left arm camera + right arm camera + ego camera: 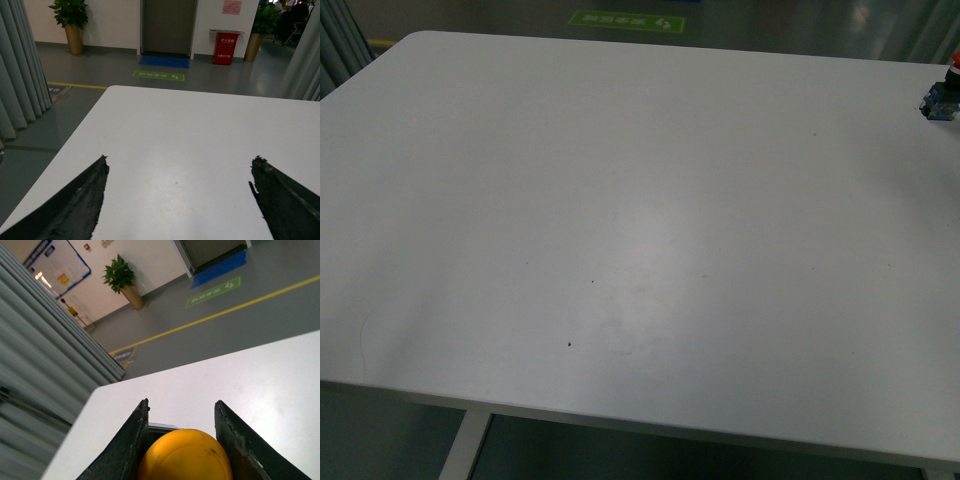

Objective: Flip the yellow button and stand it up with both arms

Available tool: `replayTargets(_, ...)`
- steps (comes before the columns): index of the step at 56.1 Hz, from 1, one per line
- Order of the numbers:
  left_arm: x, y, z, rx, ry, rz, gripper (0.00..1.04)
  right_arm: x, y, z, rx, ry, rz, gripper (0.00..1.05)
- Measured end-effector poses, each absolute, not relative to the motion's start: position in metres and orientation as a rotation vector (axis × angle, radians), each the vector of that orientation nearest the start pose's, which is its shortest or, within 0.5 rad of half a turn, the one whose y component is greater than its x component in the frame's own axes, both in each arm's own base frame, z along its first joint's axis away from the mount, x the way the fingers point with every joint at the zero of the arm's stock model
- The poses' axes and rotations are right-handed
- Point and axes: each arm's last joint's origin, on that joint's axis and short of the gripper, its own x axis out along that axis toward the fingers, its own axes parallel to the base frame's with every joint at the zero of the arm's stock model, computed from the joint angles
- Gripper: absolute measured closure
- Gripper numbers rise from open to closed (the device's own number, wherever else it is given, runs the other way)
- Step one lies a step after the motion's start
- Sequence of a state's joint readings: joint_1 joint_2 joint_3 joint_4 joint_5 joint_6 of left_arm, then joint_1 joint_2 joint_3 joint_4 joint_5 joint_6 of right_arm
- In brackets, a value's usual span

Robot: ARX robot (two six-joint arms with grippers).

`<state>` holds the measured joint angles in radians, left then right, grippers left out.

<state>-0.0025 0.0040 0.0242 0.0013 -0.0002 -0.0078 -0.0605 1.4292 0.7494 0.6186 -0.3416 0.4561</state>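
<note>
In the right wrist view the yellow button point(185, 459) fills the space between the two dark fingers, its round yellow-orange cap facing the camera. My right gripper point(182, 402) is shut on it above the white table point(260, 375). Only a thin edge of the button's body shows behind the cap. Over the same table point(175, 120), my left gripper point(180, 158) is open, with bare tabletop between its fingers. The front view shows neither arm and not the yellow button.
A similar switch with a red cap and blue block point(940, 98) stands at the table's far right edge. Past the table point(620, 200) lie grey floor and a green floor sign point(627, 19). Grey curtains point(20, 75) hang to the left.
</note>
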Motion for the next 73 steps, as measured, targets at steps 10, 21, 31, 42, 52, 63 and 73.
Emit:
replayTargets(10,0.096,0.0,0.172,-0.006,-0.022,-0.002,0.07,0.311,-0.012,0.251,0.163,0.086,0.238,0.71)
replayTargets(21,0.096,0.0,0.172,-0.006,-0.022,-0.002,0.07,0.322,-0.017,0.246,-0.037,0.065,0.198,0.71)
replayTargets(31,0.096,0.0,0.172,-0.006,-0.022,-0.002,0.07,0.339,-0.024,0.228,-0.24,0.081,0.126,0.71)
replayTargets(42,0.096,0.0,0.172,-0.006,-0.022,-0.002,0.07,0.358,-0.029,0.214,-0.411,0.117,0.082,0.71)
replayTargets(52,0.096,0.0,0.172,-0.006,-0.022,-0.002,0.07,0.371,-0.037,0.211,-0.545,0.155,0.041,0.71)
replayTargets(63,0.096,0.0,0.172,-0.006,-0.022,-0.002,0.07,0.379,-0.046,0.193,-0.634,0.246,0.039,0.71)
replayTargets(73,0.096,0.0,0.172,-0.005,-0.022,-0.002,0.07,0.384,-0.056,0.17,-0.646,0.36,0.037,0.71)
